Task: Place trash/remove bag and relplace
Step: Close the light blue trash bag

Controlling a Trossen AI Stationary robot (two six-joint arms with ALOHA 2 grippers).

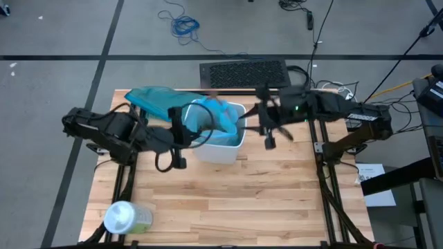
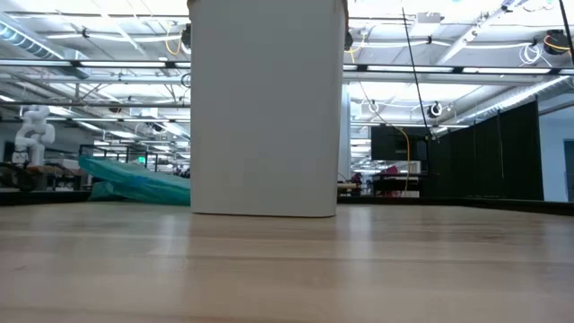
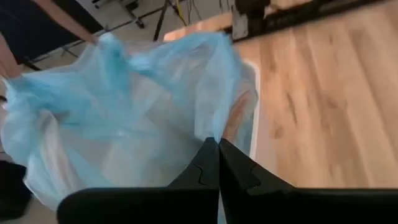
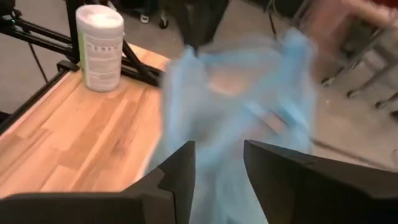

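The left end effector (image 3: 217, 163) is pinching the near rim of the pale-blue bin liner (image 3: 124, 106), fingers fully together on the film. The right end effector (image 4: 217, 165), fingers partly apart, is reaching toward the opposite rim. The liner is sitting bunched in the white bin (image 1: 225, 151) on the wooden surface (image 1: 277, 200), directly between both arms.

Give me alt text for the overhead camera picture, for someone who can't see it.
Two dark robot arms meet over a white bin on a wooden table, the left gripper and right gripper at its light-blue bag. A teal bag lies behind; a pale-green container lies near the front.
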